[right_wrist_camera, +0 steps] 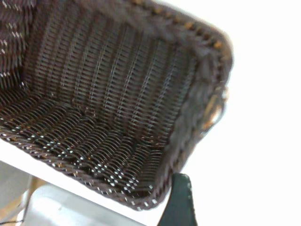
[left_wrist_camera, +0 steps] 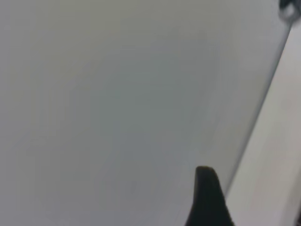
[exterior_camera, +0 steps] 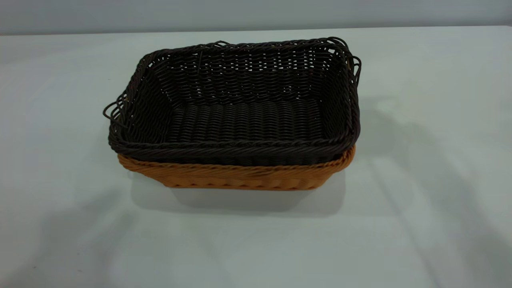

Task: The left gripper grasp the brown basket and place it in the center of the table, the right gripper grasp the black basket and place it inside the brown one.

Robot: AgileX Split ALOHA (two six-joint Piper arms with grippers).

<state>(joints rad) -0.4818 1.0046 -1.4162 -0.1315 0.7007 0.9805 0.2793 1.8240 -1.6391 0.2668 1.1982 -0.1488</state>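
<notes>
The black basket (exterior_camera: 240, 116) sits nested inside the brown basket (exterior_camera: 240, 178) near the middle of the table (exterior_camera: 432, 200), its rim a little above the tan rim. Neither gripper shows in the exterior view. In the right wrist view, my right gripper (right_wrist_camera: 235, 207) is open and empty just outside a corner of the black basket (right_wrist_camera: 108, 103); one dark finger (right_wrist_camera: 178, 200) shows beside the rim. In the left wrist view, my left gripper (left_wrist_camera: 251, 207) is open and empty high up, facing the grey wall, with one finger (left_wrist_camera: 207, 200) showing, away from both baskets.
Arm shadows fall across the table at the front left and the right. The table's far edge (exterior_camera: 256, 31) meets a grey wall. The left wrist view shows a table edge (left_wrist_camera: 263, 113) running diagonally close to the finger.
</notes>
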